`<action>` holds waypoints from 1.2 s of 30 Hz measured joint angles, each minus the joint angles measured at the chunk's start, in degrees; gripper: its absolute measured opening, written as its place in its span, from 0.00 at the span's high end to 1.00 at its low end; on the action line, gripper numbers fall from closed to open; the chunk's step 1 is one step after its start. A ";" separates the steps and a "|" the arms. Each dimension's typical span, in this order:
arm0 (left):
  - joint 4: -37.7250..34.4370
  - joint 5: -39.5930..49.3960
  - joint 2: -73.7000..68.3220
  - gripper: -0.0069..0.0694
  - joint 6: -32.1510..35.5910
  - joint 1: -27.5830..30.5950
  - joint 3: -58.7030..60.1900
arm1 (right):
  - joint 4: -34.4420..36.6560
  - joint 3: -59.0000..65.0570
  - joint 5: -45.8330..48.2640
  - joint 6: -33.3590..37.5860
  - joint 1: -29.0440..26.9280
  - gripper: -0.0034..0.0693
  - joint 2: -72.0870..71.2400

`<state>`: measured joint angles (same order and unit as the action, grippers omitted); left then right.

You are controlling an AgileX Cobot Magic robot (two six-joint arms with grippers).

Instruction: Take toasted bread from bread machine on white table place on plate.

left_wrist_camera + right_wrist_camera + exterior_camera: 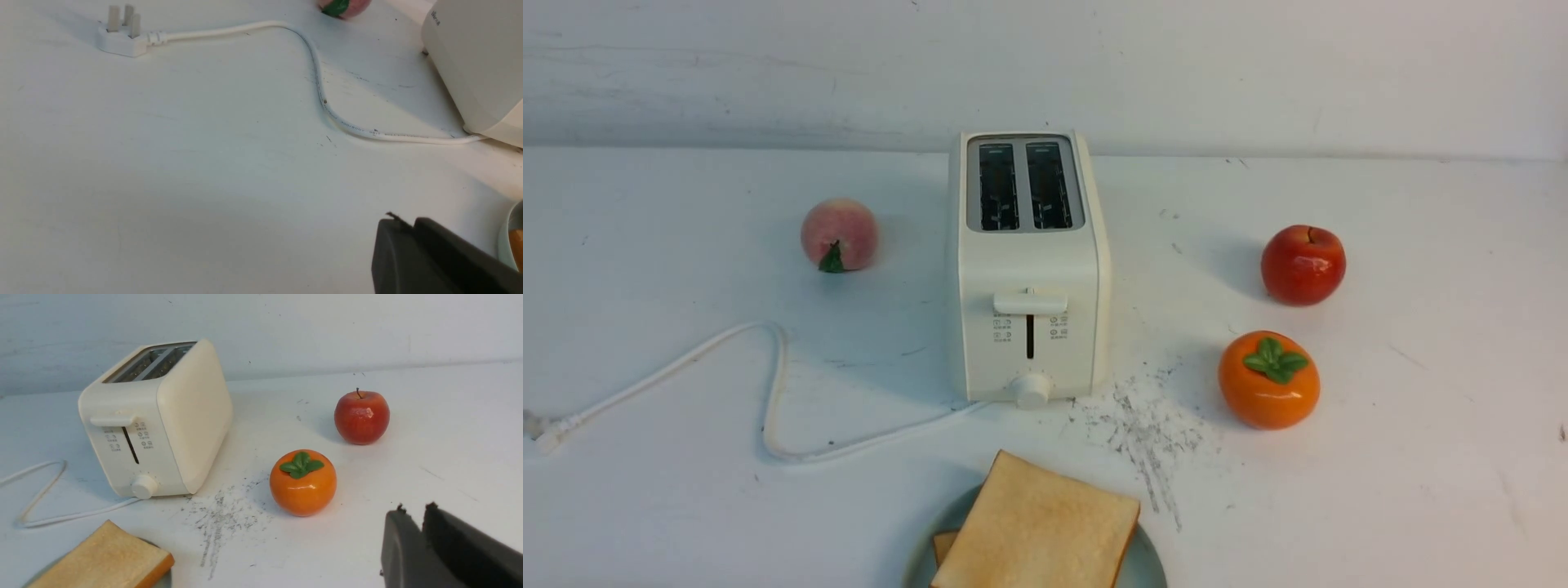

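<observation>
- Both slices of toast [1037, 531] lie stacked on the plate [1147, 563], just in front of the toaster [1027, 269]; the toaster's two slots look empty and its lever sits up, so the job appears done.
- Risk: the top slice overhangs the lower one, of which only a corner shows, and a nudge from a passing arm could tip it onto the desk [1421, 457].
- Risk: the power cord [776, 384] loops loose to the left of the toaster; a snag there would drag the toaster.
- The left pincer [402, 228] appears pressed together; the right pincer [412, 516] shows a narrow gap between its fingers. Neither holds anything.
- Hidden: the front view cuts off the plate's near half, and neither arm appears there.
- A peach [839, 234], an apple [1303, 265] and a persimmon [1268, 380] flank the toaster.
</observation>
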<state>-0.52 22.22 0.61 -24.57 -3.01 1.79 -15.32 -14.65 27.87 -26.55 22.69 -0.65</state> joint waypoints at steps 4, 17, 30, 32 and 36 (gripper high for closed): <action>0.05 0.00 0.00 0.86 0.00 0.00 0.00 | 1.20 3.51 -3.64 -0.91 -6.50 0.84 0.00; 0.02 0.11 0.00 0.85 0.00 0.00 0.00 | -2.96 16.05 -8.54 -0.19 -19.22 0.82 0.00; 0.02 0.15 0.00 0.83 0.00 0.00 0.00 | 0.78 15.70 -5.92 3.07 -19.22 0.81 0.00; 0.02 0.15 0.00 0.83 0.00 0.00 0.00 | 4.66 15.63 -5.92 8.39 -19.28 0.81 0.00; 0.02 0.15 0.00 0.82 0.00 0.00 0.00 | 10.32 15.53 -5.87 15.36 -19.47 0.80 0.00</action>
<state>-0.51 22.37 0.61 -24.57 -3.01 1.79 -5.00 0.88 22.00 -11.19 3.21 -0.65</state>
